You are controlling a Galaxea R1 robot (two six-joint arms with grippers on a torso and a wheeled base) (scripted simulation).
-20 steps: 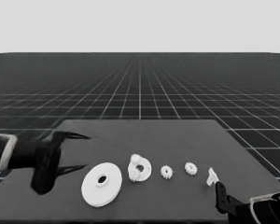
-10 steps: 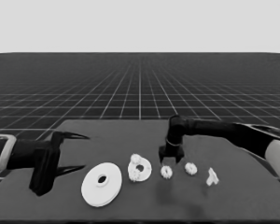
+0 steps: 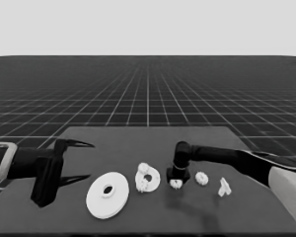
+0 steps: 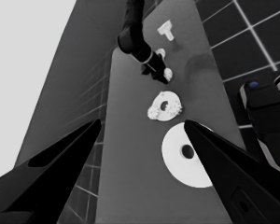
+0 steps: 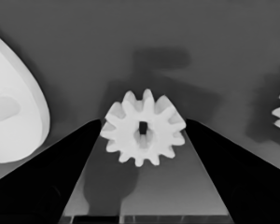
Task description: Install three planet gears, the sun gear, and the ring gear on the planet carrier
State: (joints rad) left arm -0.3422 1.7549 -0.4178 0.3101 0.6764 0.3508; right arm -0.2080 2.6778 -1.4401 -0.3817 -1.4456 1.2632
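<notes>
My right gripper [image 3: 176,181] is down at the table's middle, open, with a small planet gear [image 5: 142,128] lying between its fingertips [image 5: 95,128]. A second loose gear [image 3: 202,178] lies just to its right. The planet carrier, the smaller round part [image 3: 147,177], sits just left of this gripper and seems to carry two gears. The ring gear, the larger round part [image 3: 107,194], lies flat farther left. My left gripper [image 3: 89,160] waits open over the table's left end, holding nothing.
A thin white piece [image 3: 224,186] lies right of the loose gears. The right arm [image 3: 227,155] stretches in from the right over the table. Dark machinery with blue lights [image 4: 266,116] stands past the table's near edge.
The right arm swung in from the lower right corner, reached over the table and came down around the gear beside the smaller round part. The left arm stayed put.
</notes>
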